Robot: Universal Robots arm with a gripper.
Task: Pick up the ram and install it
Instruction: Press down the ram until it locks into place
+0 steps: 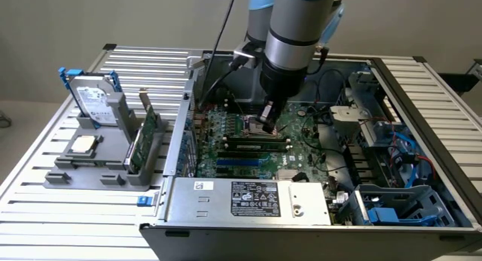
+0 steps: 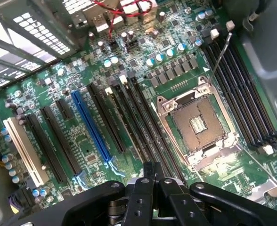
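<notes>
The ram (image 1: pixel 254 140), a narrow green stick with dark chips, sits along a slot just in front of the CPU socket (image 1: pixel 252 124) on the motherboard (image 1: pixel 301 153) inside the open computer case. My gripper (image 1: pixel 266 123) hangs straight down over the socket's edge, right above the ram. In the wrist view my gripper (image 2: pixel 151 172) is shut, its black fingers (image 2: pixel 143 188) pressed together with nothing between them. They stand over the dark memory slots (image 2: pixel 136 117) beside the open CPU socket (image 2: pixel 198 125). Among those slots I cannot tell the ram apart.
At the exterior view's left, a grey holder (image 1: pixel 68 179) carries a hard drive (image 1: pixel 96 103), a green expansion card (image 1: pixel 147 134) and a processor chip (image 1: pixel 83 145). The power supply (image 1: pixel 249 198) borders the board in front. Cables and a drive cage (image 1: pixel 391 153) crowd the case's right side.
</notes>
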